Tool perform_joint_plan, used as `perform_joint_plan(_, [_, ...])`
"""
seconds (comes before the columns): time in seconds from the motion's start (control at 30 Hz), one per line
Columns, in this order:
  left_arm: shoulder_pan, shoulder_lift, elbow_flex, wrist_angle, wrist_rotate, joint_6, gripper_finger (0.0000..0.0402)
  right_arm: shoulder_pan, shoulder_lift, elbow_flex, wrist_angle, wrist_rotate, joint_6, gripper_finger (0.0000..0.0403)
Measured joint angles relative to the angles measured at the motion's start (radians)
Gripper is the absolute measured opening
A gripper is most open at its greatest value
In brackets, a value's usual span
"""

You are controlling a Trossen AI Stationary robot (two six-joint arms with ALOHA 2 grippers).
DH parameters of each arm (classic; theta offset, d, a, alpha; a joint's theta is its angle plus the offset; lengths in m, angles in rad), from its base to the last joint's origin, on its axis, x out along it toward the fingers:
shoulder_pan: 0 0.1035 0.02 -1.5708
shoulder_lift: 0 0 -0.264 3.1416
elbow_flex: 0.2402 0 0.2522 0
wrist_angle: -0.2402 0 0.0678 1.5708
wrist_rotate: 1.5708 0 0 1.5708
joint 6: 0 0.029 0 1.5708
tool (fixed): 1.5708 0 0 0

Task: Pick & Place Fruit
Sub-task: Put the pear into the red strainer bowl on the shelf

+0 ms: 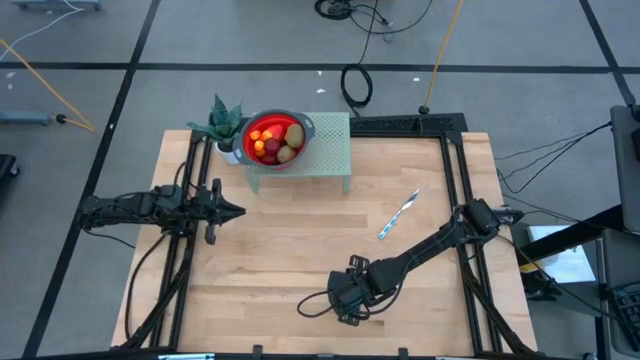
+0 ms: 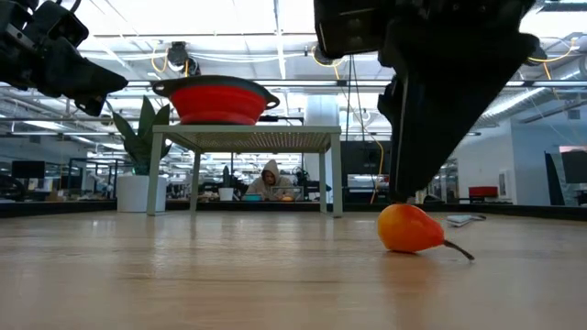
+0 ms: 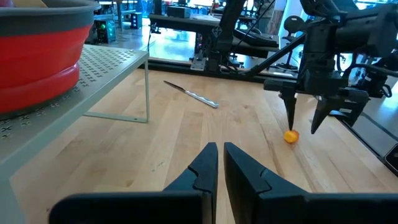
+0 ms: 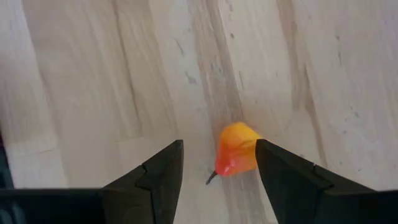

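I have the right gripper point(image 4: 217, 165) open above the pear point(image 4: 236, 149) on the table point(image 1: 300, 240); it sits nearer one finger, so closing may knock it rolling. Left gripper point(image 3: 219, 165) shut, idle by the bowl point(image 1: 270, 140)

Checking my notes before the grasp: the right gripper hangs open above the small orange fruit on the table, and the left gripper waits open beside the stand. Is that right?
Not quite: the left gripper is shut, its fingers pressed together in the left wrist view. The rest holds: the right gripper hangs open above the small orange fruit on the table, the left one beside the stand.
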Motion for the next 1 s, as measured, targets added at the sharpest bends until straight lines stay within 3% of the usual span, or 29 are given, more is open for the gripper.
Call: perform_joint_plan(1.0, [0.0, 0.0, 0.0, -0.002, -0.007, 0.002, 0.0026, -0.013, 0.043, 0.0, 0.045, 0.027, -0.044, 0.0196])
